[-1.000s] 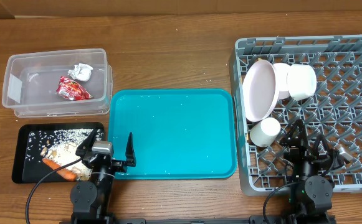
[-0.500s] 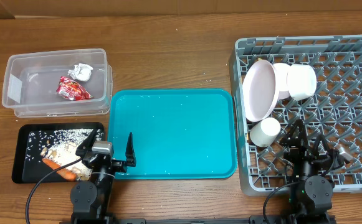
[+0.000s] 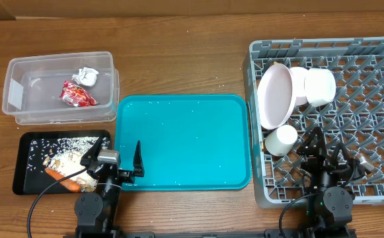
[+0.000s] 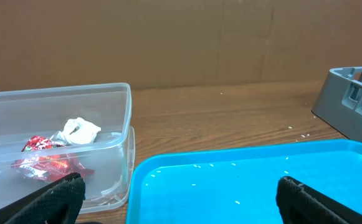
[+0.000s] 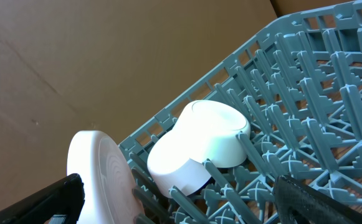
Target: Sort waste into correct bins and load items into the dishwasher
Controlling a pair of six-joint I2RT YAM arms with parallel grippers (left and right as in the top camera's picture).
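Observation:
The clear tub at the back left holds a red wrapper and a white tissue; both also show in the left wrist view as wrapper and tissue. In front of the tub, the black tray carries rice and scraps and a carrot. The grey rack holds a plate, two bowls and a cup. My left gripper hangs open over the teal tray's near left corner. My right gripper is open above the rack's front, facing the plate and bowls.
A large teal tray with a few stray rice grains lies between the bins and the rack. The rack's pegs stand close ahead of the right fingers. Brown table runs behind everything, and a cardboard wall closes the back.

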